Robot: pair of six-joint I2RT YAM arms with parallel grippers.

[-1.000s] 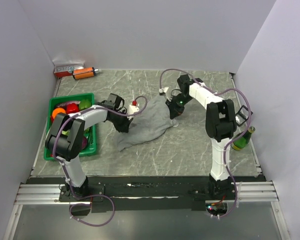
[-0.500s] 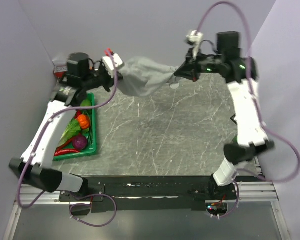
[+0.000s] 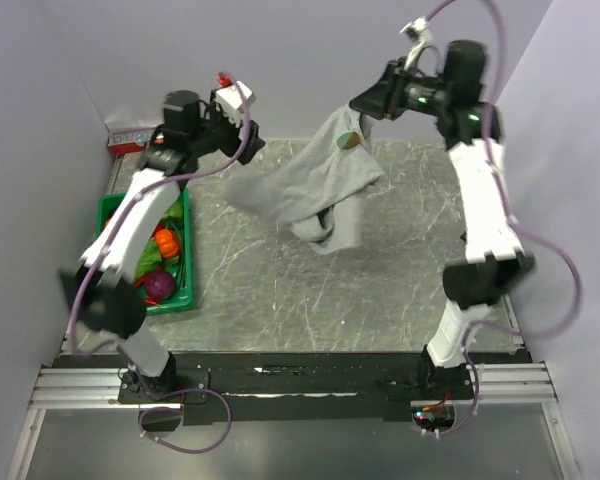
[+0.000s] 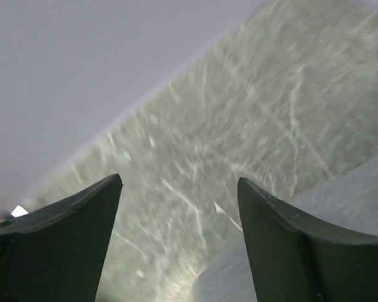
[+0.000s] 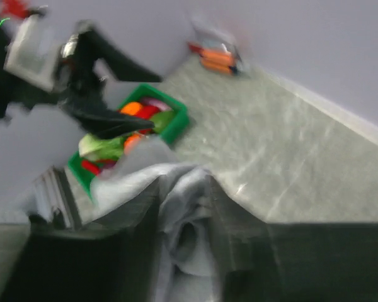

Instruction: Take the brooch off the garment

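The grey garment (image 3: 315,185) hangs in the air over the back of the table, its top bunched in my right gripper (image 3: 365,106), which is partly open and opening. A small round disc, the brooch (image 3: 348,140), sits on the cloth just below that gripper. In the blurred right wrist view a fold of the garment (image 5: 189,214) fills the gap at the right gripper (image 5: 183,189). My left gripper (image 3: 245,145) is raised to the cloth's left, open and empty. The left wrist view shows the left gripper (image 4: 179,182) with wide jaws over bare table, and grey cloth (image 4: 365,195) at lower right.
A green crate (image 3: 170,303) of vegetables stands at the left, under my left arm, also visible as the green crate (image 5: 176,119) in the right wrist view. Red and orange boxes (image 3: 130,140) lie in the back left corner. Walls close in on three sides.
Both arms lifted the garment from the table and stretched it. The left gripper has now opened and let go, and the cloth's left side has dropped, hanging from the right gripper.
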